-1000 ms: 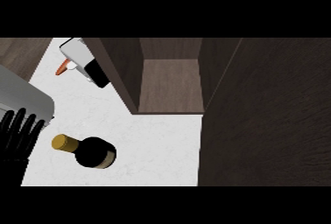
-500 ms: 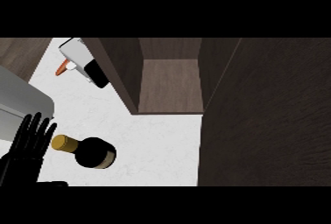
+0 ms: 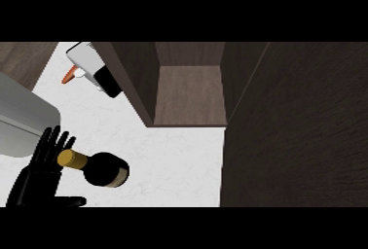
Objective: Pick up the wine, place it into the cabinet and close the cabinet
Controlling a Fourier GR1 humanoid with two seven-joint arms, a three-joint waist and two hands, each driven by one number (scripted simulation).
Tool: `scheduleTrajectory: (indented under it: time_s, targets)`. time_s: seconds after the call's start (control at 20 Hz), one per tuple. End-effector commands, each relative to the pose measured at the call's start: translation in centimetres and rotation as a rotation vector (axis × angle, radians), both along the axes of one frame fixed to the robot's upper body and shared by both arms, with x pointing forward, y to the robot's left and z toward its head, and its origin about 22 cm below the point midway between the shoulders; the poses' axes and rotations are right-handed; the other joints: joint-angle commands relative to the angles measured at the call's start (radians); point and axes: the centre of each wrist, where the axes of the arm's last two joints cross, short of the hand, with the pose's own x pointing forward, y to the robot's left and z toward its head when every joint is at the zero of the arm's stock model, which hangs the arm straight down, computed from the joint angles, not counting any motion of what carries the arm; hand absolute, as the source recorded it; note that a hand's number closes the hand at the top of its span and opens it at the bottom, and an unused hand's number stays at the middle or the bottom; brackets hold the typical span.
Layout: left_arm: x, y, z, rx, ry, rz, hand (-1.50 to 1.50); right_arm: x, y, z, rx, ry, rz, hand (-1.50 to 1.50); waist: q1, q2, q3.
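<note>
the wine bottle (image 3: 101,168) stands on the white tabletop (image 3: 173,160), not picked up yet; the left hand (image 3: 42,165) is beside it with straight open fingers; the cabinet (image 3: 188,95) is open and waiting.

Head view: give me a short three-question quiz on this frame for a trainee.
1. True or false: the wine bottle already stands inside the cabinet.
2. Which hand is beside the bottle's gold cap? A) left B) right
3. Fill in: the cabinet's door is ____.

Key
1. False. The bottle is on the white counter, in front of the cabinet.
2. A. The left hand, fingers straight, is right beside the cap; the right hand is not visible.
3. Open. The shelf inside shows.
</note>
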Motion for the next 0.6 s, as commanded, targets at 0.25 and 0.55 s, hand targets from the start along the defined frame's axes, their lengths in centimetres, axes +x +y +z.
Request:
scheduleTrajectory:
  time_s: [0.25,0.55]
  targets:
    - [-0.2,0.4,-1.4,-0.004,0.022,-0.011,-1.50,-2.1,0.3,0.9,0.046,-0.043,0.040,-1.50,0.006,0.000,0.001]
    - [1.4,-0.7,-2.7,-0.005,0.006,-0.018,-1.50,-3.3,0.0,2.1,0.044,-0.034,0.070,-1.50,0.002,0.000,0.000]
